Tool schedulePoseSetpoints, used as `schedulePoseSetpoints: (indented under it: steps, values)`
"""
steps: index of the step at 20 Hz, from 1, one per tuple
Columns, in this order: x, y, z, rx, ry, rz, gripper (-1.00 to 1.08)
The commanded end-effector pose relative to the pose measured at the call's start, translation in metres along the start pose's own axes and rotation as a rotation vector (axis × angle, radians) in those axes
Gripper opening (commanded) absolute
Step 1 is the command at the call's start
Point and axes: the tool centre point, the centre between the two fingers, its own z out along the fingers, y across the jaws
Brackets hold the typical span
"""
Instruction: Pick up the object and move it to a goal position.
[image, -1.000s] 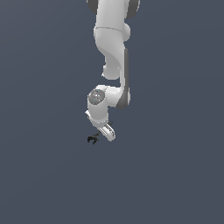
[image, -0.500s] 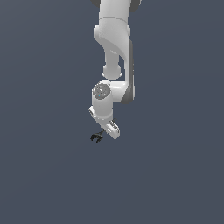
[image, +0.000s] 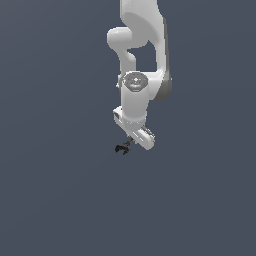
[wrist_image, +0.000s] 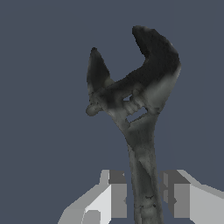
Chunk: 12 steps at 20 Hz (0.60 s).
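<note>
The small black fork-headed wrench (wrist_image: 131, 113) sits between the white gripper (wrist_image: 143, 199), jaws pinching its shaft: grasp apparently made; carrying to goal remains.

Open grey surround on every side of the gripper (image: 131, 142); nothing stands to the exterior view's left, right, near or far. Only body in the way: the black tool (wrist_image: 133, 109) (forked head out front), its shaft filling the gap between the fingers (wrist_image: 117, 194).
</note>
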Motion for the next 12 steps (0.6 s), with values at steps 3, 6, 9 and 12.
schedulePoseSetpoints:
  steps: [3, 6, 9, 12]
  values:
    - [-0.024, -0.024, -0.048, -0.001, 0.001, 0.000, -1.00]
    - [-0.039, -0.040, -0.079, -0.001, 0.002, 0.000, -1.00]
    - [-0.054, -0.056, -0.111, -0.001, 0.003, 0.000, -1.00]
    - [-0.070, -0.072, -0.142, -0.002, 0.003, 0.000, -1.00]
